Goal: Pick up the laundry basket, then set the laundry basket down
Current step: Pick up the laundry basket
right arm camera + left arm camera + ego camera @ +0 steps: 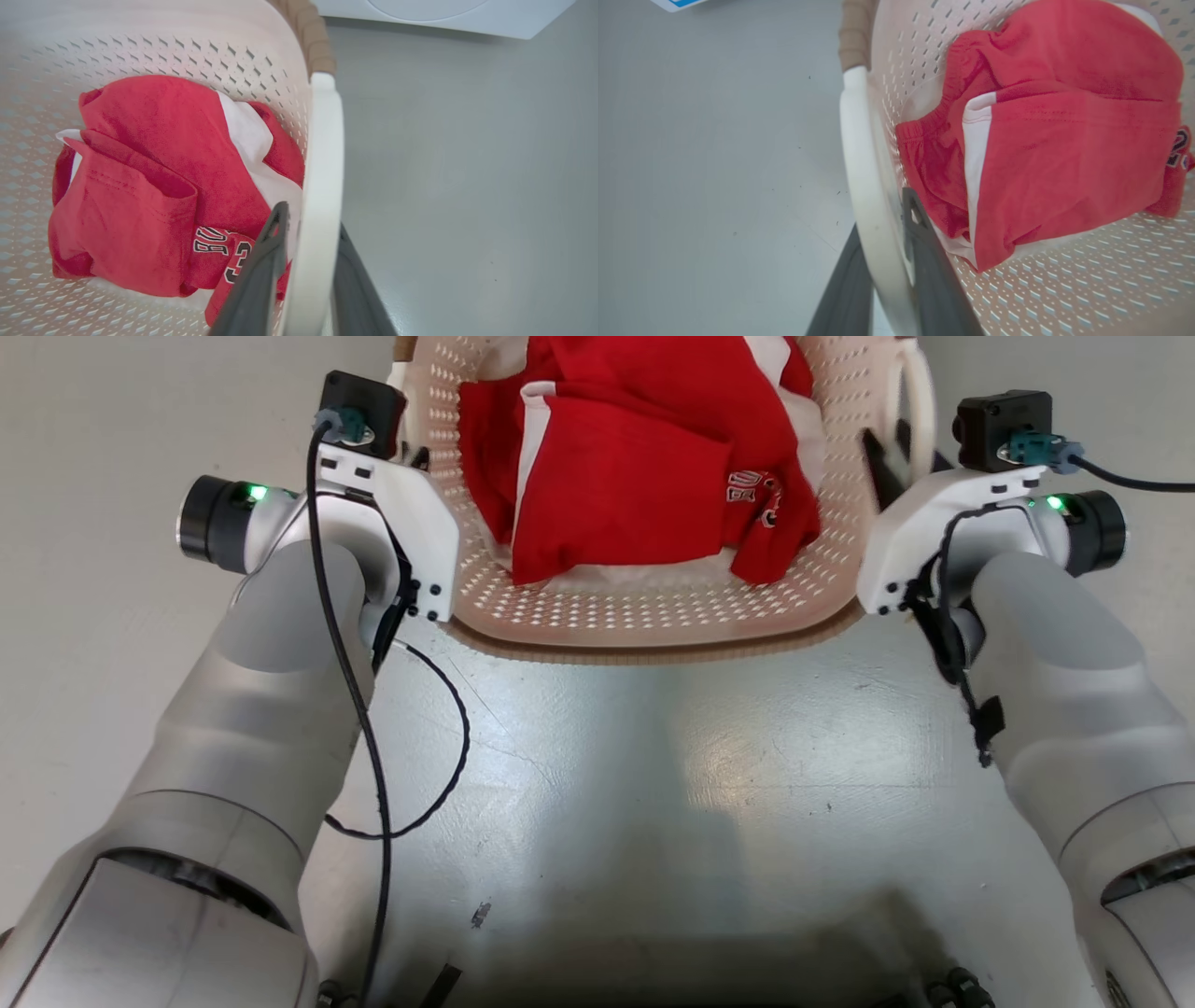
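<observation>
The laundry basket [653,607], cream-white and perforated with a brown rim [653,651], stands on the floor between my two arms at the top of the head view. Red and white clothes [635,457] lie inside it. In the left wrist view my left gripper [882,212] is closing on the basket's white left handle [857,154], one dark finger on each side. My right gripper [312,217] is likewise closing on the white right handle [324,140]. In the head view, white wrist housings cover most of both grippers.
Grey glossy floor [653,784] lies under and around the basket. A white washing machine [444,14] stands beyond the basket's far end. A blue and white label is on the machine's front to the left. My dark base [653,980] is at the bottom edge.
</observation>
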### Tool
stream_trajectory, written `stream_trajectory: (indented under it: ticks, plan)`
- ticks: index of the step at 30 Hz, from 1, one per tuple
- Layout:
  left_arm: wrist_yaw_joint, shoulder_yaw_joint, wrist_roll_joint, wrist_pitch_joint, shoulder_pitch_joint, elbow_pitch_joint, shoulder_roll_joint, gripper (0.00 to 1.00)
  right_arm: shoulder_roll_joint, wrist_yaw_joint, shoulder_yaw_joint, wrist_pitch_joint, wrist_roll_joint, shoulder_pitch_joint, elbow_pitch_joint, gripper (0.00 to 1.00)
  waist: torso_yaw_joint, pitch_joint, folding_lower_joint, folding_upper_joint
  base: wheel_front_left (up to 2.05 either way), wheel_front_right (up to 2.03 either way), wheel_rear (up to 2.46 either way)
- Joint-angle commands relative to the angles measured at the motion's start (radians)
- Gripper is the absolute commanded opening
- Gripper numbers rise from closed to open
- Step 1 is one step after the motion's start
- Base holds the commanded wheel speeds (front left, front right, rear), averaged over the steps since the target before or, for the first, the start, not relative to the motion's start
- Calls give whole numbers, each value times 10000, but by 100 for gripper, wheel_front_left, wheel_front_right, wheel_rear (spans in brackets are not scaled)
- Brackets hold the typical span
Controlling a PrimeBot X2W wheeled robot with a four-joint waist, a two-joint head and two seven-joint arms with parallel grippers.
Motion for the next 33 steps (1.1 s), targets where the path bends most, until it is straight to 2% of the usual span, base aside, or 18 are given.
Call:
stream_trajectory:
  ticks: [1,7,13,23,33]
  plan:
    - [50,25,52,48,-36,-70,251,0,254,62,153,-46,46,271,-20,0,-8,-36,0,0,0,0,0]
    - [-31,-63,-25,356,198,-66,280,0,254,62,599,720,397,595,12,0,-8,-543,0,0,0,0,0]
    - [-124,-101,-190,895,739,-65,463,0,254,62,1412,1776,1213,1090,-325,0,-214,-1672,0,0,0,0,0]
    - [-372,-181,-439,1570,1703,-64,706,0,254,62,2509,2747,2427,1927,-768,0,-666,-4146,0,0,0,0,0]
    - [-579,-312,-727,2763,2791,-64,610,0,254,62,3598,3638,3528,2810,-965,0,-895,-6567,0,0,0,0,0]
